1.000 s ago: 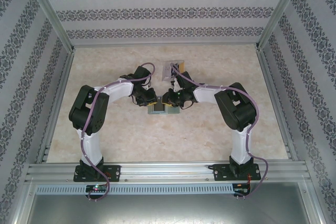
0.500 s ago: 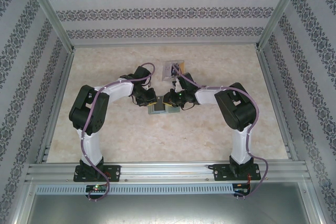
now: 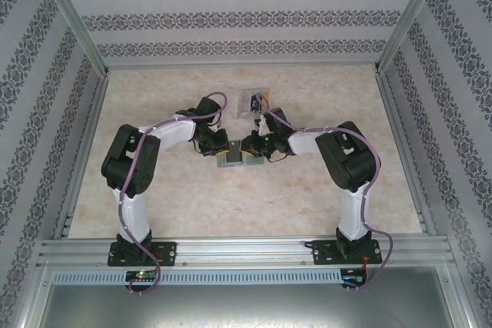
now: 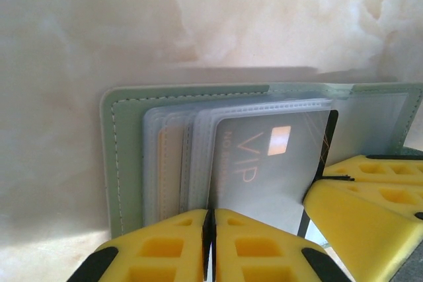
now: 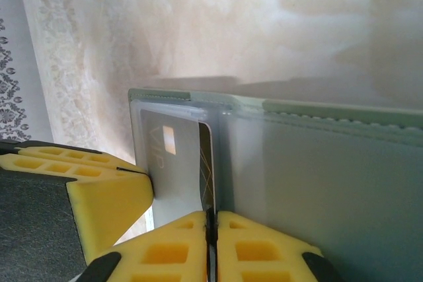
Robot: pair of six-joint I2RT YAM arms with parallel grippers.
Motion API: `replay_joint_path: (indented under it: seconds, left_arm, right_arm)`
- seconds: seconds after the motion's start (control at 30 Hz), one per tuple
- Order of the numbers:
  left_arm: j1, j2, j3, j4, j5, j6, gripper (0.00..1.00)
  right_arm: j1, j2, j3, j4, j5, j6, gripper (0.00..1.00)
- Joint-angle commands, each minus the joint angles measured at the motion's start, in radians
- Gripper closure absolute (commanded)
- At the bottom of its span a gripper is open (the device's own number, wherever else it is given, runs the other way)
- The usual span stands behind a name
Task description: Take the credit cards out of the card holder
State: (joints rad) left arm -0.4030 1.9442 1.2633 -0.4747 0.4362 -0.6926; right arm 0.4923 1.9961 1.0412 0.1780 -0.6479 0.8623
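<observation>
**A:** What is the card holder [image 3: 234,162] like?

**B:** It is soft and grey-green, with stitching along its rounded edge. It lies open and flat on the glossy, marble-patterned table [image 3: 177,197]. Clear plastic sleeves fan across its pale lining.

**A:** And the cards?

**B:** A stiff grey card [image 4: 264,163] with a shiny chip and "VIP" lettering lies among the sleeves. An orange-yellow card [image 4: 170,163] shows faintly through the sleeves nearer the holder's stitched edge.

**A:** The fingers?

**B:** The left gripper [image 4: 210,219] has its pocketed yellow fingers pressed together over the holder's sleeved edge. The right gripper [image 5: 210,219] pinches the grey card's dark edge, beside the holder's fold.

**A:** Room to move?

**B:** There is bare table around the holder, apart from a clear tray [image 3: 254,102] near its far side.
</observation>
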Motion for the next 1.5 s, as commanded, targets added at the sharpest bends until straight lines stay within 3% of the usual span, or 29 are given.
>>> replay_joint_path:
  seconds: [0.0, 0.53, 0.87, 1.47]
  left_arm:
    - [0.01, 0.06, -0.017, -0.06, -0.05, 0.006, 0.87]
    - [0.013, 0.031, -0.009, -0.062, -0.031, 0.02, 0.79]
    - [0.012, -0.04, 0.034, -0.059, 0.048, 0.041, 0.72]
    - [0.0, 0.023, 0.023, -0.05, 0.061, 0.044, 0.81]
  right_arm:
    - [-0.008, -0.028, -0.016, 0.035, -0.016, 0.0, 0.91]
    - [-0.032, -0.066, -0.066, 0.013, 0.041, -0.039, 0.93]
    - [-0.025, -0.046, -0.056, 0.0, 0.033, -0.042, 0.87]
    - [-0.001, -0.003, -0.023, -0.026, 0.029, -0.052, 0.76]
